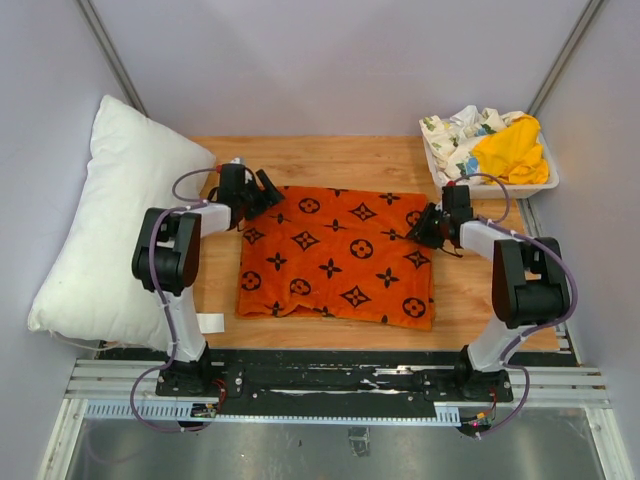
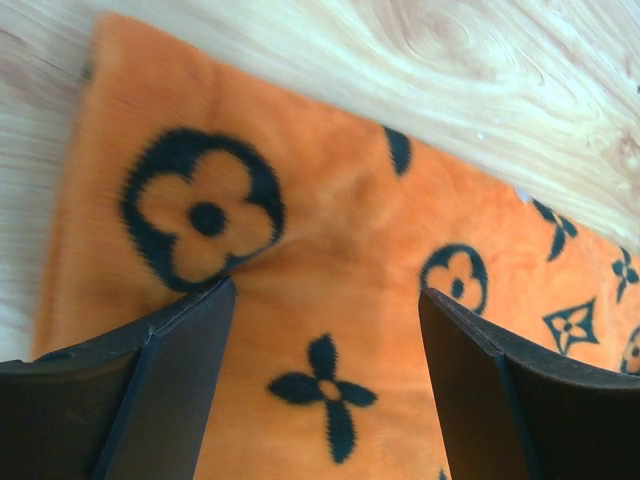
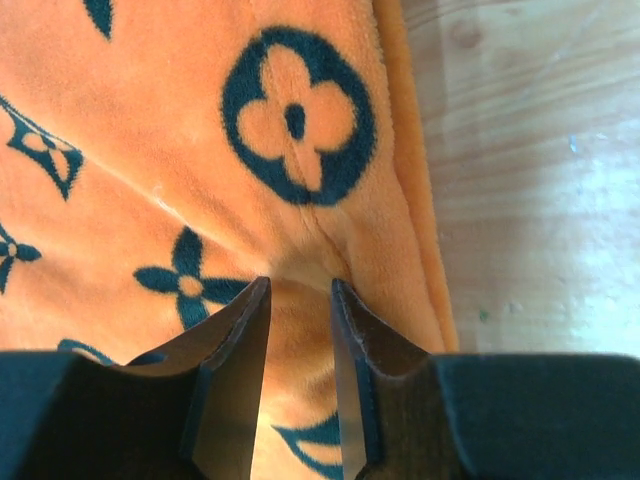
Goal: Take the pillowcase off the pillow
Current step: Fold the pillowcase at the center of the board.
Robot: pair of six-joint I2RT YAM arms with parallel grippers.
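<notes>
At the far left, the pillow (image 1: 105, 230) stands bare against the wall, half off the counter (image 1: 340, 160). Nothing props it, so it could slump toward the left arm if that arm's elbow swings out and nudges it. The left fingers (image 2: 180, 380) stand wide apart just above the far left corner of the pillowcase (image 1: 335, 260), gripping nothing. If they drop there, they could bunch the cloth rather than take it. The pillowcase lies flat and empty on the middle of the counter, so the stripping looks done. The right fingers (image 3: 235, 380) are nearly together on a small pleat at the far right edge. That pinch is thin and could slip out, and any pull would drag the whole case out of square. That arm also works near the white bin (image 1: 545, 185), so a wide move might knock it. In all there is one pillow, one pillowcase, two arms, one bin, and two cloths in it: a floral cloth (image 1: 455, 130) and a yellow cloth (image 1: 515, 150).
</notes>
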